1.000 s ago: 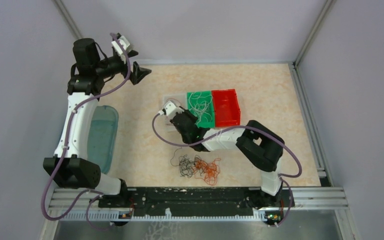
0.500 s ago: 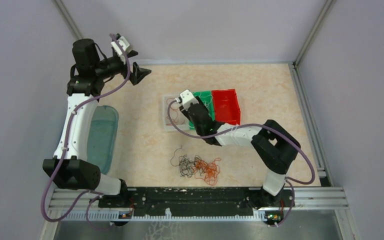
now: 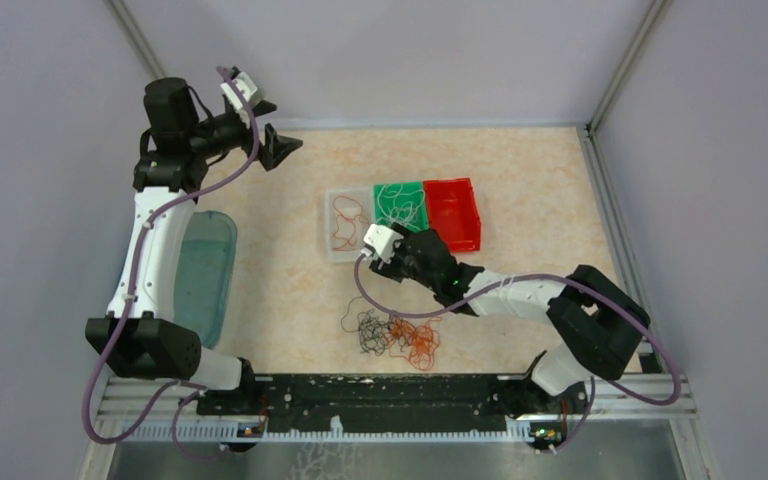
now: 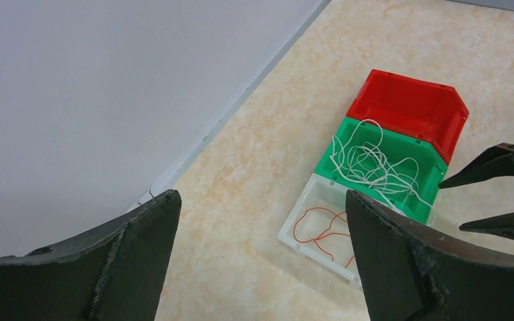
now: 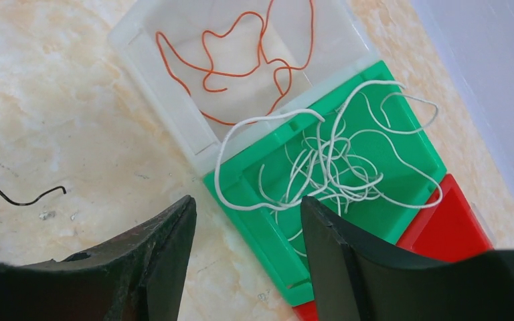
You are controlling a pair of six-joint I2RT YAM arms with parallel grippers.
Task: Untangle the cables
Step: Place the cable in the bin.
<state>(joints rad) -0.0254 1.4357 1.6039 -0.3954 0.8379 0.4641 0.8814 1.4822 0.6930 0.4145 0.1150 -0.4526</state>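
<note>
Left gripper [image 4: 262, 200]: held high over the far-left part of the table [image 3: 280, 300]; fingers spread wide, nothing between them; its camera looks down on the row of three bins.

Right gripper [image 5: 246, 207]: reached in over mid-table, just on the near side of the bins; fingers parted by a moderate gap, nothing held; you can check this in the left wrist view, where both tips show apart at the right edge.

Cables, unsorted: tangled heap [image 3: 397, 336] of black and orange cables on the bare table close to the arm bases, black strands on the left, orange on the right; one loose black cable [image 5: 17, 202] curled on the table, apart from the bins.

Cables, sorted: white cables [image 5: 334, 164] piled in the green bin [image 5: 274, 251], one loop hanging out over a corner of its rim; one orange cable [image 5: 241, 69] lying in loose bends in the clear bin [image 5: 194, 137].

Bins: side by side and touching; clear on your left, green in the middle, red bin [image 5: 452, 227] on the right.

Teal tray [image 3: 205, 270]: translucent; at the left edge of the table, beside the left arm.
</note>
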